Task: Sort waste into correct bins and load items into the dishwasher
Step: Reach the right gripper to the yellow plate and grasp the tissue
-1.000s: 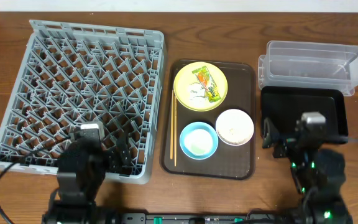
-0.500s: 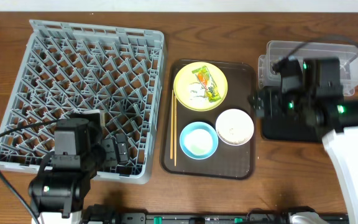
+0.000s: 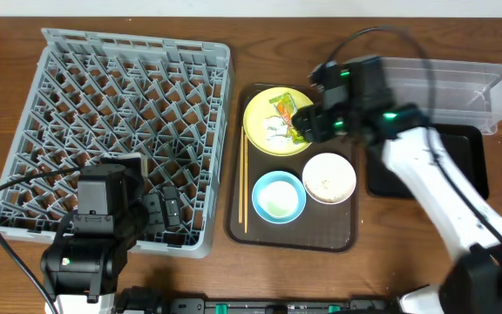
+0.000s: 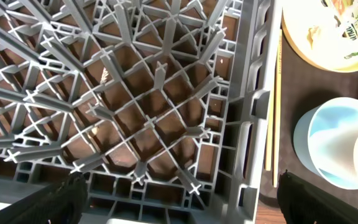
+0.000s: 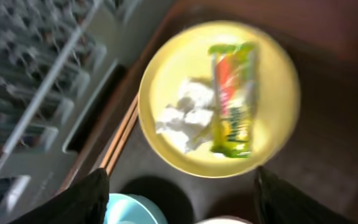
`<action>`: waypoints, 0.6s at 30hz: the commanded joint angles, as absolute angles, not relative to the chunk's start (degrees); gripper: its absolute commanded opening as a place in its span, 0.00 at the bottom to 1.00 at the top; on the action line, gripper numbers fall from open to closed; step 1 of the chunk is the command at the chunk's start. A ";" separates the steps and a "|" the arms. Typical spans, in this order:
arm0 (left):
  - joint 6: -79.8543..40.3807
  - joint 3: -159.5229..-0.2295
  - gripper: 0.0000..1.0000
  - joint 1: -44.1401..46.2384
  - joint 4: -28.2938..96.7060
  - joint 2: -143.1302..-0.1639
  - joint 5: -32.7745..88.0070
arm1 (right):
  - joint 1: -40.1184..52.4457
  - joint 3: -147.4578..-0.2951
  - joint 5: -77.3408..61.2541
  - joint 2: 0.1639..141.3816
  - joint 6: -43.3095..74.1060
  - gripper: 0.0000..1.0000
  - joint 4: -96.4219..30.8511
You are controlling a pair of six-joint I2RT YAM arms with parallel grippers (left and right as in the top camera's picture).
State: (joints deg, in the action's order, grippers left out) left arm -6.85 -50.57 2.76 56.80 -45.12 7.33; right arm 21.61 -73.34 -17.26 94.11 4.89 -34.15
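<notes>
Two grippers, both spread wide and empty. Left gripper [image 4: 182, 180] hangs over the rack's [image 3: 24, 131] near corner, 7 o'clock. Blue bowl [image 3: 278, 196], white bowl [image 3: 329, 177], chopsticks [image 3: 244, 187] lie on the brown tray [image 3: 321, 228]. Right gripper [image 5: 179, 180] hovers over the yellow plate [image 3: 260, 106] toward 12, wrapper [image 5: 234, 99] and scraps [image 5: 185, 115] on it. Step: first waste pick, probably. Next: drop, pinch wrapper, carry to tub [image 3: 443, 87] or black tray [image 3: 471, 148], 2 o'clock.

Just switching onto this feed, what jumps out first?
The big grey dish rack fills the table's left side, nothing visibly loaded. On the brown tray beside it, the yellow plate holds a bright snack wrapper and whitish scraps, with the right end effector open above its edge.
</notes>
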 commanded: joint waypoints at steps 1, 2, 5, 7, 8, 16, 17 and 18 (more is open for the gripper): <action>-7.18 -51.77 0.98 2.96 56.93 -45.01 7.68 | 26.13 -74.30 -8.95 99.26 9.37 0.74 -33.21; -7.18 -51.77 0.98 2.96 56.95 -45.01 7.68 | 26.87 -74.30 -7.70 100.29 10.37 0.74 -32.82; -7.18 -51.77 0.98 2.98 56.95 -45.01 7.68 | 29.63 -74.30 -6.61 104.92 12.47 0.71 -29.58; -7.18 -51.77 0.98 2.98 56.95 -45.01 7.68 | 30.39 -74.30 -4.86 106.76 14.39 0.69 -28.45; -7.18 -51.77 0.98 2.96 56.95 -45.01 7.68 | 30.72 -74.30 -4.03 107.87 15.92 0.69 -27.53; -7.18 -51.77 0.98 2.98 56.95 -45.01 7.68 | 32.34 -74.30 -3.92 114.59 20.36 0.45 -22.63; -7.18 -51.77 0.98 2.96 56.95 -45.01 7.68 | 32.32 -74.30 -3.86 114.56 20.80 0.40 -22.61; -7.20 -51.77 0.98 2.98 56.95 -45.01 7.68 | 32.32 -74.35 -3.88 114.32 20.78 0.33 -22.46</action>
